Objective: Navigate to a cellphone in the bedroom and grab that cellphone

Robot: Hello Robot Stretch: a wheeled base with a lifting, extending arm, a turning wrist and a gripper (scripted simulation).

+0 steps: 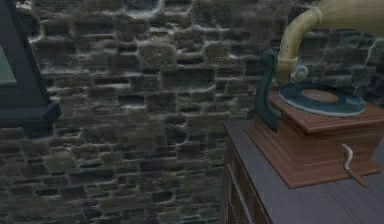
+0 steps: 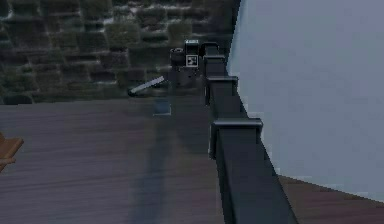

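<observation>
Reaching out over the gramophone's [image 1: 320,110] counter [image 2: 80,150]
Can't tell the pincer's [image 2: 150,87] grip or load.

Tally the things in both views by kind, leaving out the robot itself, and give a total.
Gramophone: 1
Wooden cabinet: 1
Dark-framed panel on the stone wall: 1
Thin dark slab, shaped like a cellphone: 1
Total: 4
</observation>
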